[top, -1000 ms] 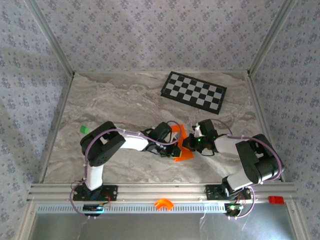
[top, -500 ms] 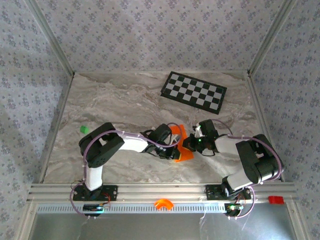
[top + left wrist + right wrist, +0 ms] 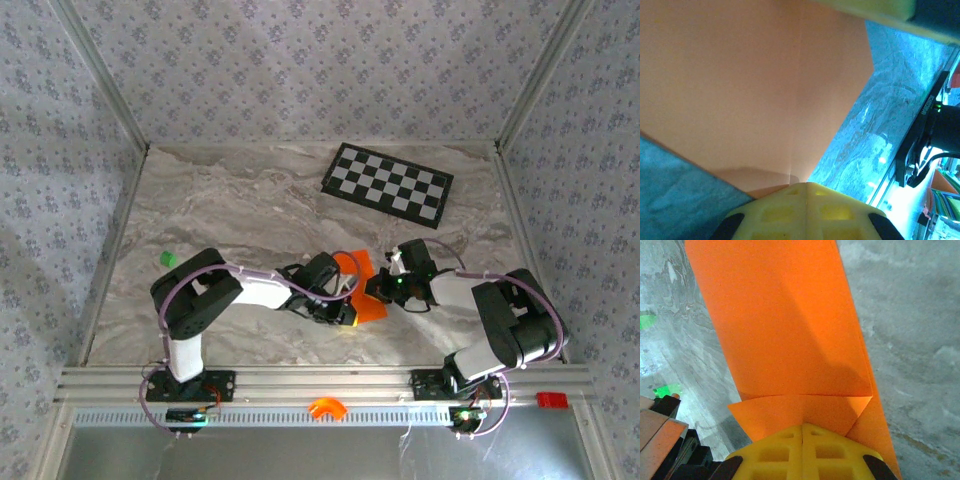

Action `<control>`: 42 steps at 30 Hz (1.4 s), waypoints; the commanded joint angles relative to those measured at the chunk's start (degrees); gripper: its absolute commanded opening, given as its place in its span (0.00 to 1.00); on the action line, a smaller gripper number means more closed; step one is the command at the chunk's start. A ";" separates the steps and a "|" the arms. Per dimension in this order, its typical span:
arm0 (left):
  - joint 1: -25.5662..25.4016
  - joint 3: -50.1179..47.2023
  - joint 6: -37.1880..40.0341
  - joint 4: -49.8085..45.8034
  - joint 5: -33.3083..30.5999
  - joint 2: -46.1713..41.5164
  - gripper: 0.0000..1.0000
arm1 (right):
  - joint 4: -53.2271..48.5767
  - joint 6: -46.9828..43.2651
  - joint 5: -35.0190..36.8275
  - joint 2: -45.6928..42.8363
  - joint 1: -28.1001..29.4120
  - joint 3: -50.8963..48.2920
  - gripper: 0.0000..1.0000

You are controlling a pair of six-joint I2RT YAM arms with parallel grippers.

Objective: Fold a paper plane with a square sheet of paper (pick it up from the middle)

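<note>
The square sheet of paper [image 3: 362, 288], bright orange and already creased, sits in the middle of the table [image 3: 220, 210], toward its near edge, between the two claws. The left claw [image 3: 345, 312] meets it from the left and the right claw [image 3: 373, 290] from the right. In the left wrist view the left claw [image 3: 806, 186] is clenched on the sheet's edge, where a straight crease runs up the paper [image 3: 755, 85]. In the right wrist view the right claw [image 3: 802, 426] is clenched on a folded flap of the paper [image 3: 785, 325]. A checkerboard [image 3: 387, 181] lies at the far right, and a small green piece [image 3: 167, 258] at the left. An orange arch-shaped part [image 3: 325, 406] rests on the near rail.
</note>
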 commanded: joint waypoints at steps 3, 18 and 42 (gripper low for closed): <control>-0.86 -1.91 1.25 -3.40 2.42 -4.13 0.07 | -8.68 -0.96 7.06 1.69 -0.75 -2.87 0.00; 3.41 5.01 -1.95 2.76 -2.77 -1.57 0.04 | -6.05 1.20 5.53 1.78 -0.75 -3.73 0.00; -0.98 -0.11 8.48 -15.56 -13.22 0.22 0.00 | -11.60 -3.13 1.35 -7.64 -1.70 2.11 0.03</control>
